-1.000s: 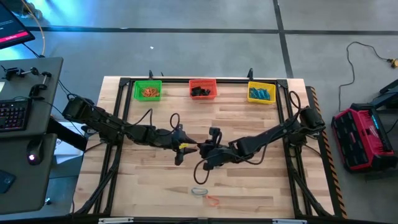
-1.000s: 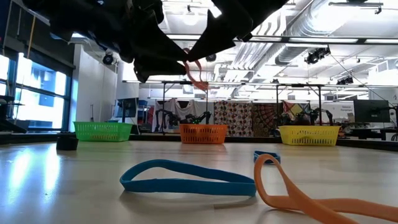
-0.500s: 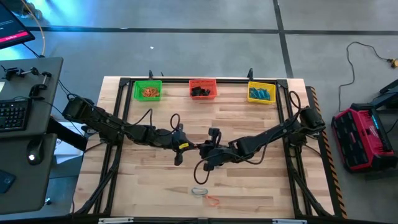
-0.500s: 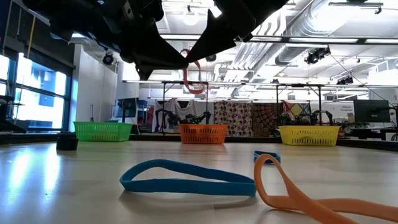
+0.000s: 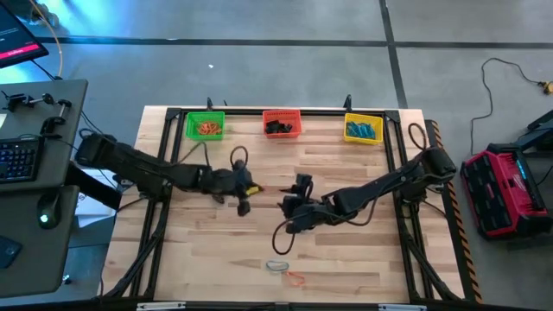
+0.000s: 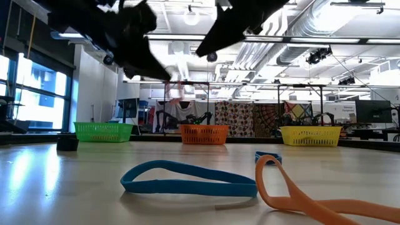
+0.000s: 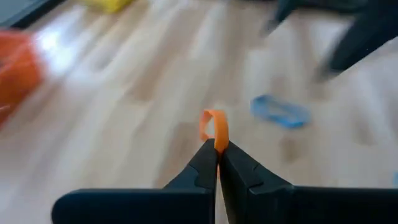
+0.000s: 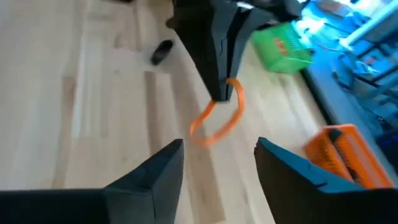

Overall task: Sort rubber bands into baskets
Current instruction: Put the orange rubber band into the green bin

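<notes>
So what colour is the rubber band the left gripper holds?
Orange rubber band, clearest in the right wrist view.

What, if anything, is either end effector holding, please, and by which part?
The left end effector pinches an orange rubber band by one end of its loop; the rest hangs free. The right end effector is open and empty.
</notes>
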Robot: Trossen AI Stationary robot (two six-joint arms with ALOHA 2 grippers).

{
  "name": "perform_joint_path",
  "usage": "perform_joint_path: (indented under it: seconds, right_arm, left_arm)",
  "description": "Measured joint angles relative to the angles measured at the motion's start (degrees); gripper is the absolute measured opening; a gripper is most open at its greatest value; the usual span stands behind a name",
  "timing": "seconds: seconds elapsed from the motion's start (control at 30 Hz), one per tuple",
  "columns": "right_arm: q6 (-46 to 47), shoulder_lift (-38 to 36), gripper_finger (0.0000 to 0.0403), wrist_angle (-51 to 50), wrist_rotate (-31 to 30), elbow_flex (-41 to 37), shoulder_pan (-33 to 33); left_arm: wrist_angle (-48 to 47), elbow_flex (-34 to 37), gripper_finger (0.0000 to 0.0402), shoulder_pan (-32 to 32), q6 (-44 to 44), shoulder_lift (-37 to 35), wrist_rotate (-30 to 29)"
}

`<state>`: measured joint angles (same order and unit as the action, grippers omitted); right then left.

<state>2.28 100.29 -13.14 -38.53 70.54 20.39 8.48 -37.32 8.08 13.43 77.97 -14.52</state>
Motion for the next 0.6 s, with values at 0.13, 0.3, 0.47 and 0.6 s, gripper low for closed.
perform_joint_path:
  seconds: [0.13, 0.3, 0.47, 0.6]
  right_arm:
    - [2.03, -2.45, 0.0172, -3.33, -3.19, 0.0, 0.96]
    - [3.97, -4.07, 0.0112, -5.82, -3.3, 0.0, 1.52]
    - [4.36, -4.09, 0.0038, -6.59, -3.34, -0.04, 1.44]
    - [4.29, -4.09, 0.0005, -7.28, -3.34, -0.13, 1.39]
  left_arm:
    - [-14.72, 0.0, 0.0001, -4.98, 1.41, -5.99, -3.42]
    - [-29.67, 0.0, 0.0, -13.78, 3.01, -13.1, -5.78]
    - [-36.67, -0.1, 0.0, -25.63, 2.46, -17.56, -5.6]
    - [-41.69, -2.38, 0.0, -35.74, -1.32, -17.78, -4.93]
